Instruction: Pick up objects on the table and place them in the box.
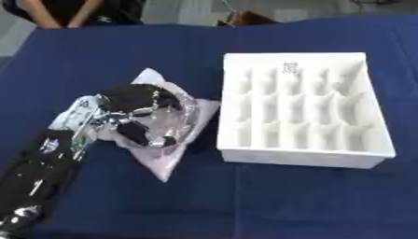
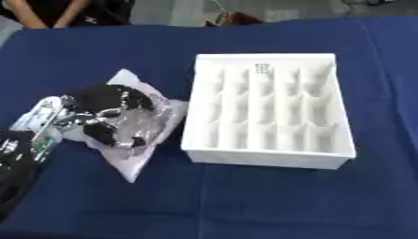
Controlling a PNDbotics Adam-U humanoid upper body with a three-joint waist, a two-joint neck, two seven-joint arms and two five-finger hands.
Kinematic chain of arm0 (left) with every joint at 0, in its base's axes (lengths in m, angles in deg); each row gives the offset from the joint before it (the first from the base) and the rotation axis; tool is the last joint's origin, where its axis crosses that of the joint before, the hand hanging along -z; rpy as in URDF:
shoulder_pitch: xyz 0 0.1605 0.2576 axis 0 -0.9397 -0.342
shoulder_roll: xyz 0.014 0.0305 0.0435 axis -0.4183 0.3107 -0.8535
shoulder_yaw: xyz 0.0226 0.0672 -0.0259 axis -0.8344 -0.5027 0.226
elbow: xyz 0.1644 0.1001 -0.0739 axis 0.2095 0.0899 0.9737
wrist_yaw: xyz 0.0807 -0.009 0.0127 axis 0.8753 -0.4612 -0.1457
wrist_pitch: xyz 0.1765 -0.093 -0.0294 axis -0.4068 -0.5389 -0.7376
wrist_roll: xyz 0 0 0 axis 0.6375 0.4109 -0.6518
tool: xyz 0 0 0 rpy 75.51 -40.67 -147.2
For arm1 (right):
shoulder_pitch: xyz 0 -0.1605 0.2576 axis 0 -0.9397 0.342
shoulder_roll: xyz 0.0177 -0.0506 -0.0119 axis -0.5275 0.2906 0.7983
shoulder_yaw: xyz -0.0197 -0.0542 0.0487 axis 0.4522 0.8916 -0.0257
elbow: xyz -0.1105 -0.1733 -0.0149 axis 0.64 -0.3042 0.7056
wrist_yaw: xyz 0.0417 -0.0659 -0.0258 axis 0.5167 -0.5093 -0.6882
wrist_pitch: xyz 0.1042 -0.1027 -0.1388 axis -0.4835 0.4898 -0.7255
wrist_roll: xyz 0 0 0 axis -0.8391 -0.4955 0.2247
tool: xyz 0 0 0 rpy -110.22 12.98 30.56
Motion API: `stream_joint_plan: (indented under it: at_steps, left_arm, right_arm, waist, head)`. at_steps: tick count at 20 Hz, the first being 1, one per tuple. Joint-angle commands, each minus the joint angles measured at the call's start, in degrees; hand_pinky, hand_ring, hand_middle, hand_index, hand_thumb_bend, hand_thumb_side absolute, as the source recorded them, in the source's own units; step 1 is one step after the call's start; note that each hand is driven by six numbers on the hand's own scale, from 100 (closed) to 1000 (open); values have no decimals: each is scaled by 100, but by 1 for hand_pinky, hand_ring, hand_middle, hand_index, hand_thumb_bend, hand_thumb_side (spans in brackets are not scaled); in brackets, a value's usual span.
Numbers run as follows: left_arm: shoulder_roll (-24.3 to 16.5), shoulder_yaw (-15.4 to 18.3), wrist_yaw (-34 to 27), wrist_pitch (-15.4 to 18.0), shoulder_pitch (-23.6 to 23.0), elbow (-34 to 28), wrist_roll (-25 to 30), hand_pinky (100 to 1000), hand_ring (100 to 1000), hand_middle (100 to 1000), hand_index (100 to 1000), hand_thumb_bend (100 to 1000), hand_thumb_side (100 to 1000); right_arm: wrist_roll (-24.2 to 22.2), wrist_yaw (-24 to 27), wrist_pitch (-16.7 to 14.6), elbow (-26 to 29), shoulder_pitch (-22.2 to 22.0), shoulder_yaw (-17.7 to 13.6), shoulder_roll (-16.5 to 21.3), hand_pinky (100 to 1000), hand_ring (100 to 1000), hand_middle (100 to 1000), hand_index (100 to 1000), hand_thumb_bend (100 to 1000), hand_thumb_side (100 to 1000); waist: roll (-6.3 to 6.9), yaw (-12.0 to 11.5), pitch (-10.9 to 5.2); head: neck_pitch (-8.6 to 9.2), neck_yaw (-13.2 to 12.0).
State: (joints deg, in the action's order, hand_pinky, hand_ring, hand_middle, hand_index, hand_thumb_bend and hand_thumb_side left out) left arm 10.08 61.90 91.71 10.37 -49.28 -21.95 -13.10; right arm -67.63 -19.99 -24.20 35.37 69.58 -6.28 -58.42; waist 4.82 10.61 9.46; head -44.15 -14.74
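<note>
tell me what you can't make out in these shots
- Contents of the clear bag: hidden by the left hand on top, both views.
- Small mark in the white box: too small to read.
- Left-hand fingers under the bag: blurred by glare.
- Right hand: out of view.

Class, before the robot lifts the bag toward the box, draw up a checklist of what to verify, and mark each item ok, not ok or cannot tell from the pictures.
1. Left hand on the pale plastic bag: ok, fingers curled over it.
2. Bag lifted off the blue tablecloth: not ok, it lies flat.
3. White compartment box open and upright: ok.
4. Compartments free: ok, none shows anything inside.
5. Path between bag and box: ok, the bag lies right beside the box.
6. Right hand ready: cannot tell, it shows in neither view.
</note>
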Motion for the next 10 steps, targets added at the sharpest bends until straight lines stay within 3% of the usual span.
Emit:
stream_joint_plan:
  at_steps: [1, 5, 10]
  left_arm:
    - [-130, -22, 175, 27, 47, 22, -13, 852, 876, 828, 886, 503, 887]
    - [-191, -68, 349, 71, 34, 52, 16, 857, 864, 822, 879, 516, 866]
    - [-185, -83, 464, 88, 32, 103, -10, 783, 787, 774, 837, 489, 800]
  right_arm:
    - [2, 15, -24, 92, 72, -23, 57, 504, 646, 772, 959, 100, 750]
    - [4, 11, -24, 92, 74, -24, 63, 504, 647, 772, 959, 100, 749]
    - [10, 6, -24, 92, 76, -28, 64, 504, 647, 772, 959, 100, 748]
  waist:
    - [-40, 5, -57]
    - [-38, 8, -63]
    - [-39, 14, -62]
  head:
    - [3, -59]
    - [3, -61]
    - [3, -66]
